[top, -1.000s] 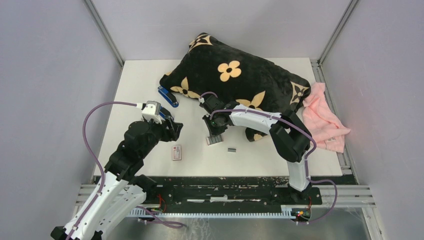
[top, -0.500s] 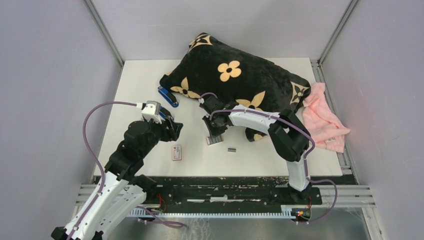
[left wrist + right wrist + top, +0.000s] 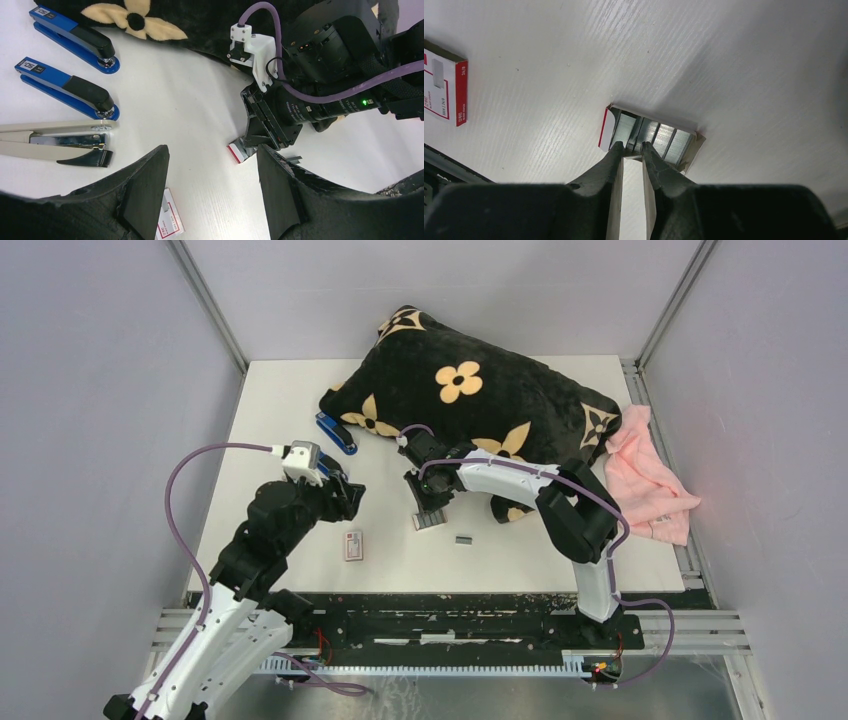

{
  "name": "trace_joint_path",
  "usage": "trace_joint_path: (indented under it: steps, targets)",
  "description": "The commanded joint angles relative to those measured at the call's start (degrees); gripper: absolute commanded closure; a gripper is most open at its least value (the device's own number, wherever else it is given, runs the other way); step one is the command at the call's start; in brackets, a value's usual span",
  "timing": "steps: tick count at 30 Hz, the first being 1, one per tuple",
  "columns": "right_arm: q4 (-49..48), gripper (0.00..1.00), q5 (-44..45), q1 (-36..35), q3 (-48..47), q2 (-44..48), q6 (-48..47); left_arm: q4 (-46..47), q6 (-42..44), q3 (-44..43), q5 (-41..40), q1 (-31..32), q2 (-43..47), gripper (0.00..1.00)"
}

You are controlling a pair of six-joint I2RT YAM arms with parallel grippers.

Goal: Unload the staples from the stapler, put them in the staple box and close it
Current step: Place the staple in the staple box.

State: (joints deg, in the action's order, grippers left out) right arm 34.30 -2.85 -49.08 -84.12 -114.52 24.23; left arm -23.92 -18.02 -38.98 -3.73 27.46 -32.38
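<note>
Silvery-grey staples (image 3: 669, 141) lay in strips side by side in an open cardboard tray (image 3: 605, 129) directly beneath the tips of my right claw (image 3: 633, 148). Its two fingers (image 3: 616, 165) stood only a narrow slit apart, with their tips down on the strips at the tray's near edge. Whether a strip was pinched between them could not be told. One loose strip (image 3: 463, 539) lay on the white table (image 3: 280, 400) just beside this claw, toward the arm's base. A closed white-and-red box (image 3: 444, 90) rested well off to its other side. My left claw (image 3: 212, 195) hung above the table with its jaws spread wide and nothing between them. The tray showed ahead through their gap, and the closed box sat just under one finger (image 3: 145, 200). Ahead of that claw and off to one side lay a beige stapler (image 3: 55, 145), its top arm closed against the metal channel. Two blue staplers (image 3: 65, 87) were beyond it, the farther one against a black flowered pillow (image 3: 470, 390). A pink cloth (image 3: 650, 475) lay past the pillow, far from both claws.
</note>
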Motion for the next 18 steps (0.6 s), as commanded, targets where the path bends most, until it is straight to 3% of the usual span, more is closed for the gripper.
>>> trace_joint_path:
  steps: [1,18]
  targets:
    - [-0.5,0.76,-0.1,-0.4,-2.3,-1.0,0.2,2.8,2.6,-0.2,1.6,-0.5,-0.2,0.28]
    - [0.1,0.71,-0.9,-0.6,-2.4,-1.3,0.0,2.9,2.6,-0.1,2.2,-1.0,-0.4,0.28]
